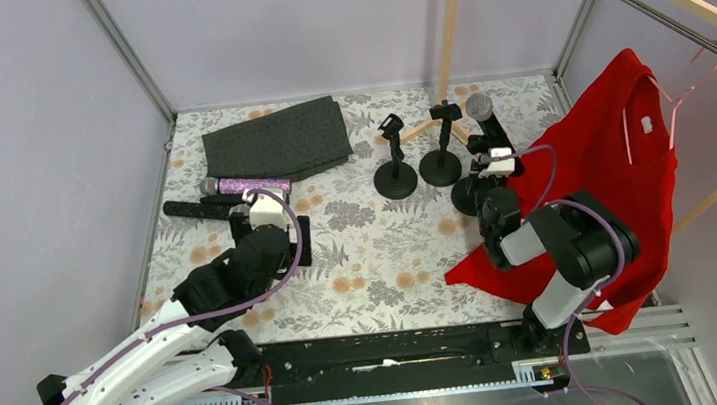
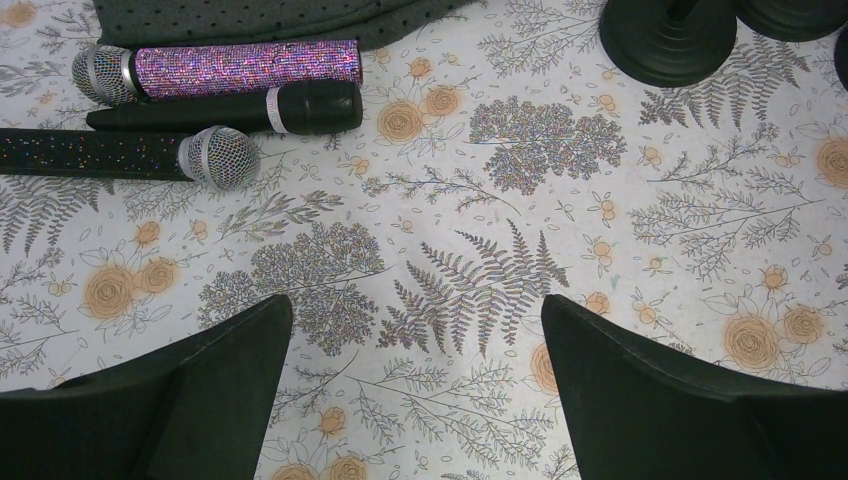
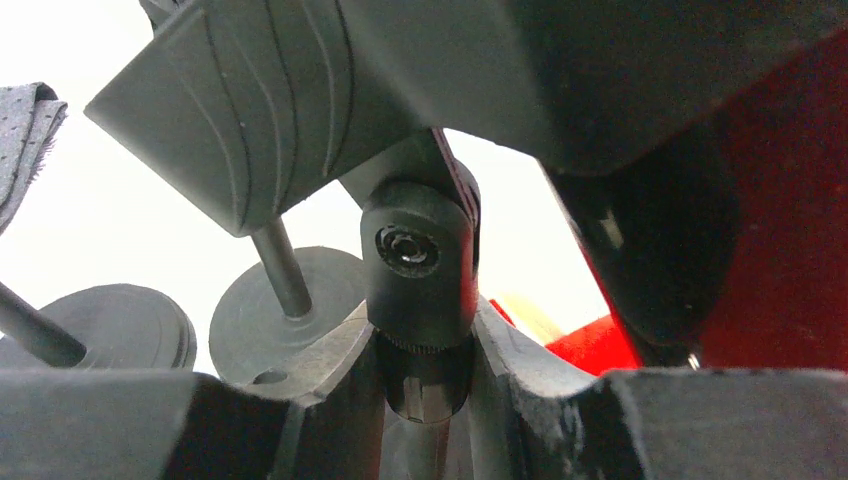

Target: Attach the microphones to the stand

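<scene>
Three black microphone stands are at the back centre: two bare ones (image 1: 394, 167) (image 1: 440, 157) and a third (image 1: 474, 193) with a black microphone (image 1: 484, 117) in its clip. My right gripper (image 1: 495, 164) is shut on this stand's post; in the right wrist view my fingers (image 3: 330, 385) clamp the neck just under the swivel joint (image 3: 420, 265). At the left lie a purple glitter microphone (image 2: 245, 68), a black one (image 2: 235, 110) and another black one (image 2: 120, 155). My left gripper (image 2: 415, 325) is open and empty, over bare cloth just in front of them.
A dark grey cloth (image 1: 278, 141) lies at the back left. A red shirt (image 1: 613, 171) on a pink hanger (image 1: 690, 92) covers the right side, beside the stands. Wooden slats (image 1: 449, 17) lean at the back. Stand bases (image 2: 668, 40) sit ahead of the left gripper, to its right.
</scene>
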Available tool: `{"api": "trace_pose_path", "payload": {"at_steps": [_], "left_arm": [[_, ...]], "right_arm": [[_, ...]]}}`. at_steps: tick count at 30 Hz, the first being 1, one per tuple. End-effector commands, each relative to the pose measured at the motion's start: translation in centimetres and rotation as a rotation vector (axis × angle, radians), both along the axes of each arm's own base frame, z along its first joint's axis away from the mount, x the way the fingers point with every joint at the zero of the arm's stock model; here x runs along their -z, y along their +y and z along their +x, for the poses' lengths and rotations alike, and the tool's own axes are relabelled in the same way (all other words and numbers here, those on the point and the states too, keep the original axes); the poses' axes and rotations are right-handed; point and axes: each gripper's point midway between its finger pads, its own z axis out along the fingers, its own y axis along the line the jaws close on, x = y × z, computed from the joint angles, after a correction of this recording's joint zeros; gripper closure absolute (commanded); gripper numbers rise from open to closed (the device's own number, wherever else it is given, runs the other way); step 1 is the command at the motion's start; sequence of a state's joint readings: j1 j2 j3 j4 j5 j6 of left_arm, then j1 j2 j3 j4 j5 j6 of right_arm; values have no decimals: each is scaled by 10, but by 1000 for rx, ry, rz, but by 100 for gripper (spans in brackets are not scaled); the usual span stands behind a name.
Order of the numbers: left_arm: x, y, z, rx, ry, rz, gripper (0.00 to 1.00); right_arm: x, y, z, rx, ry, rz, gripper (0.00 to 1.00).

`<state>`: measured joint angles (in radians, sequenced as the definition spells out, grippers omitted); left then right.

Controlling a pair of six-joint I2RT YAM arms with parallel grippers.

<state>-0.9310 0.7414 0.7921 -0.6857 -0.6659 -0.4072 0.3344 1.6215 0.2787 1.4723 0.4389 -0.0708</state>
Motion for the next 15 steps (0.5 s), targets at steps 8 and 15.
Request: {"api": "trace_pose_path", "payload": {"at_steps": [8,15], "left_arm": [[-13,-5,3,7,-36,-32,1],[-12,-5,3,10,-35,-33,1]], "right_arm": [[-49,14,25,-67,-187,30,74],[-49,17,4,-124,-178,42,52]]}}
